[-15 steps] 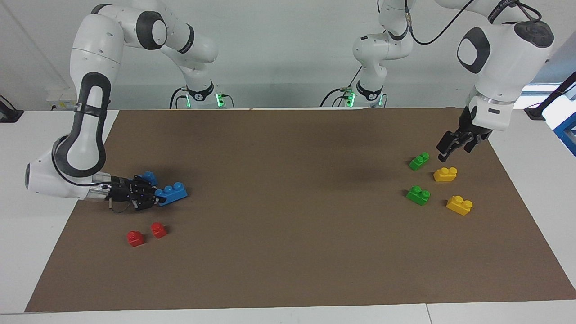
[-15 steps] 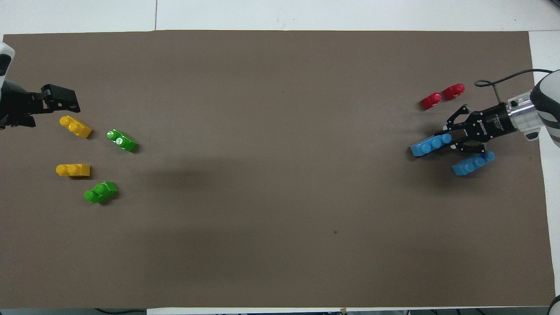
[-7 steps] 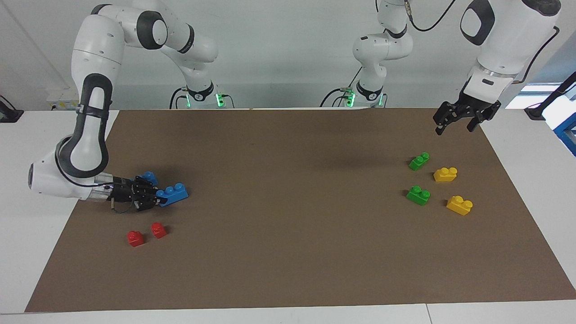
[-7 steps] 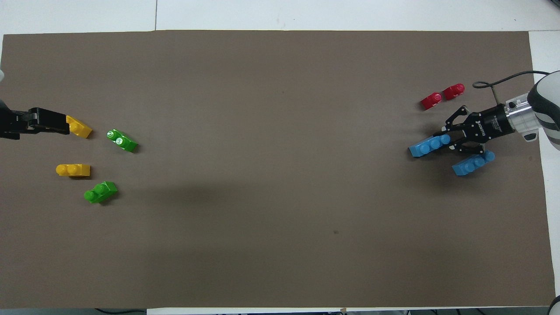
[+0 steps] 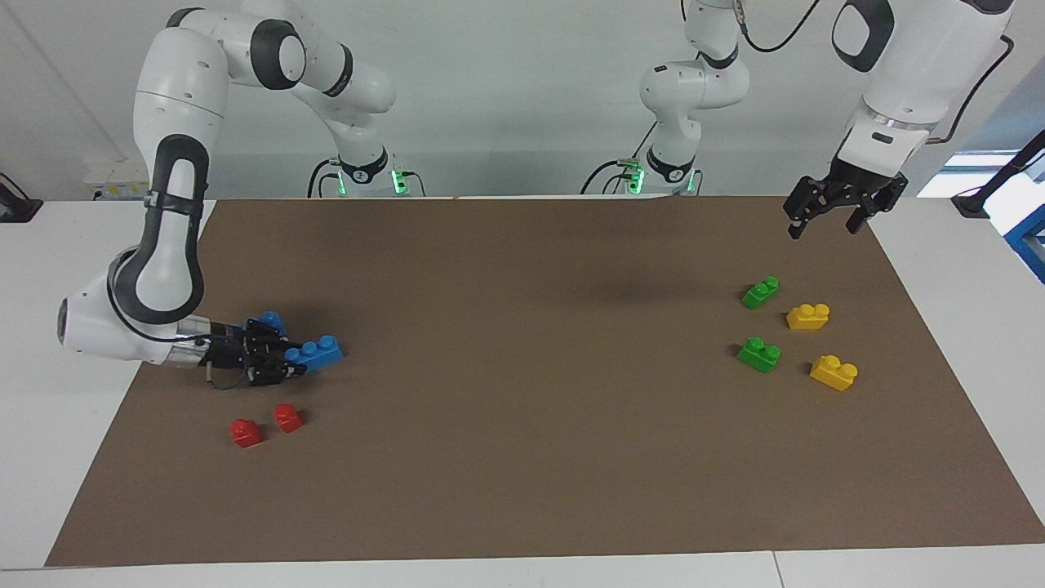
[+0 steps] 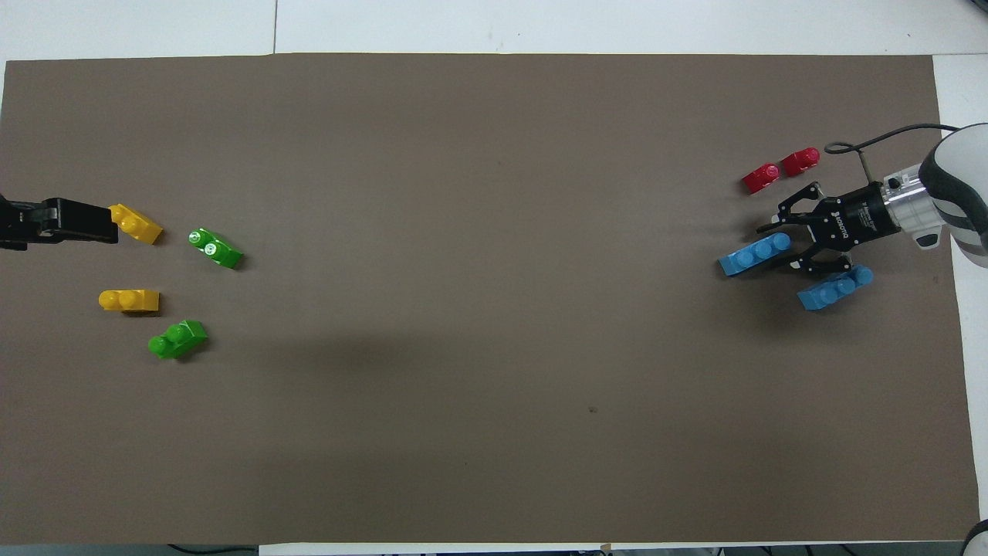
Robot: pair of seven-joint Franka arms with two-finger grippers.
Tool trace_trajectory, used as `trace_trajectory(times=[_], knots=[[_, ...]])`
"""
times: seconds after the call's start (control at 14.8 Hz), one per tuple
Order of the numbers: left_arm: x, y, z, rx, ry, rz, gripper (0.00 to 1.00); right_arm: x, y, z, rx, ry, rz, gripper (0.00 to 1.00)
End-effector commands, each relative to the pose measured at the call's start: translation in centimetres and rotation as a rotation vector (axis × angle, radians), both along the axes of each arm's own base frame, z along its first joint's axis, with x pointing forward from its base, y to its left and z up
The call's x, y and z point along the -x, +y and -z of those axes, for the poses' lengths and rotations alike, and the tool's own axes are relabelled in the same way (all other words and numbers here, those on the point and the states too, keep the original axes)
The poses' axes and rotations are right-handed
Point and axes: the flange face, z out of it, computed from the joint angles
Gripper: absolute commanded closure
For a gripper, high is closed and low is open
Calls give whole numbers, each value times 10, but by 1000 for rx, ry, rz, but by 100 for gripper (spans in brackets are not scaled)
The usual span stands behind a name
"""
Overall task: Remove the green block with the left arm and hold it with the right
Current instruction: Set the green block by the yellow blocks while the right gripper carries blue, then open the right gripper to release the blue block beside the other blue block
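The green block (image 5: 760,291) lies flat on the brown mat (image 5: 522,457), below the left gripper (image 5: 823,219) and toward the table's middle from it, untouched. It looks light, rigid and smooth, so the flat long sides under the two studs seem the safest hold; gripping across the studs could slip. The gripper hangs raised with its jaws spread wide, holding nothing. A yellow brick (image 5: 808,316) lies just beside the block. The right gripper (image 5: 294,367) lies low at a blue brick (image 5: 318,353); whether it grips, I cannot tell.
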Motion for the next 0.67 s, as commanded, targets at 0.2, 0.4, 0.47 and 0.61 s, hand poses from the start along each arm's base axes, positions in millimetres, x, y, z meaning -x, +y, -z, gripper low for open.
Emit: trace_trajectory(times=[0.2,0.4,0.47,0.61], knots=[[-1,1,-19,63,25,-19,0,2,6,-56,71,-18,5,0],[-7,-2,-15,58,20,-12,0,4,13,-81,95,-39,-17,0],[-8,-4,-13,58,21,-9,0,4,19,-95,119,-60,-38,0],[-10,-3,-14,59,-2,-10,0,2,34,-128,215,-108,-117,0]])
